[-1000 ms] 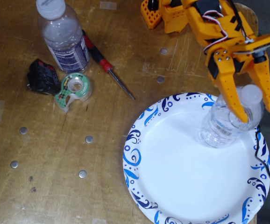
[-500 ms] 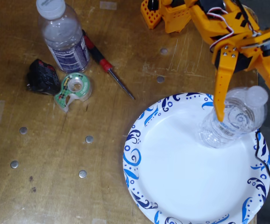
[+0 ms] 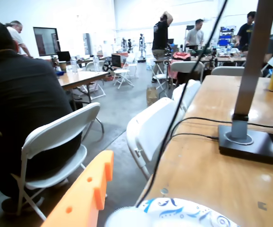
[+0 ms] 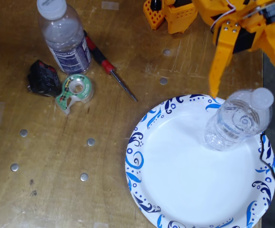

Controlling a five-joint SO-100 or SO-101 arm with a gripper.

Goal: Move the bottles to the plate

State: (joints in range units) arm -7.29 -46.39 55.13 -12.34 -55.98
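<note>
In the fixed view, a clear bottle with a pale label [image 4: 235, 124] and a white cap stands on the right part of the blue-swirled white plate [image 4: 175, 180]. My orange gripper [image 4: 250, 89] hangs open just beyond the cap, its fingers spread wide and touching nothing. The second bottle, with a dark blue label [image 4: 66, 40], stands on the table at the top left, far from the plate. The wrist view shows one orange finger [image 3: 82, 201], the plate's rim [image 3: 183, 212] and a blurred white cap [image 3: 124, 219] at the bottom edge.
A red-handled screwdriver [image 4: 106, 64], a green tape dispenser [image 4: 74, 91] and a small black object [image 4: 43, 78] lie near the dark-labelled bottle. The table's right edge [image 4: 263, 76] runs close to the plate, with a black cable [image 4: 270, 161] beside it. The arm base [image 4: 173, 14] is at the top.
The gripper opened, let go of the pale-labelled bottle and drew back toward the top of the fixed view. The bottle stays standing on the plate.
</note>
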